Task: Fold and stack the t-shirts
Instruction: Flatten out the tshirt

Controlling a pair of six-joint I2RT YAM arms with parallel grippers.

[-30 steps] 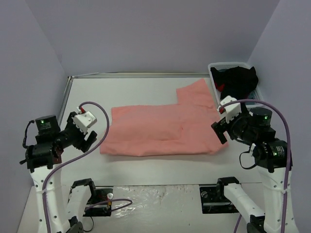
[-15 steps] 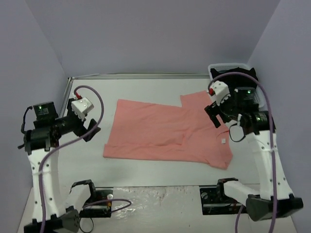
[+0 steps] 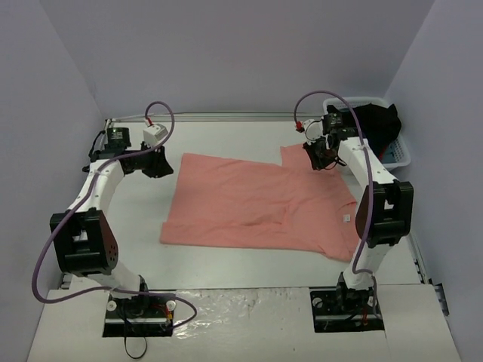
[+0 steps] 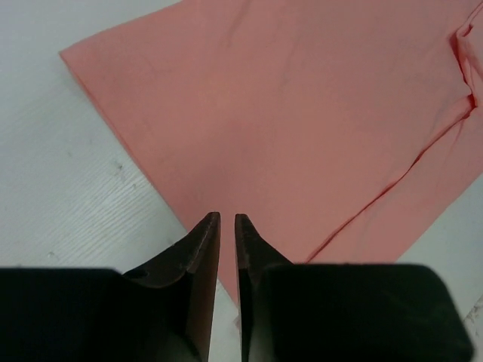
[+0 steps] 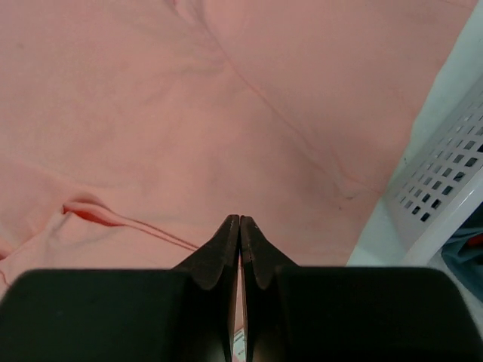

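A salmon-pink t-shirt (image 3: 256, 204) lies spread flat across the middle of the table, one sleeve (image 3: 302, 156) pointing to the back right. My left gripper (image 3: 160, 161) is stretched out by the shirt's back left corner. In the left wrist view its jaws (image 4: 226, 219) stand almost together over the shirt's (image 4: 302, 113) left edge, with nothing showing in the thin slit. My right gripper (image 3: 321, 156) is over that sleeve. Its tips (image 5: 240, 220) meet above the cloth (image 5: 189, 113), and no fold is pinched.
A white plastic basket (image 3: 401, 153) holding dark clothes (image 3: 370, 121) stands at the back right, close to my right arm; its wall (image 5: 445, 188) shows in the right wrist view. A small white tag (image 3: 346, 219) sits on the shirt's right side. Walls enclose the table.
Both arms have come down and further back, towards the shirt's far edge. Both grippers have gone from open to closed. The shirt lies as it did half a second ago.
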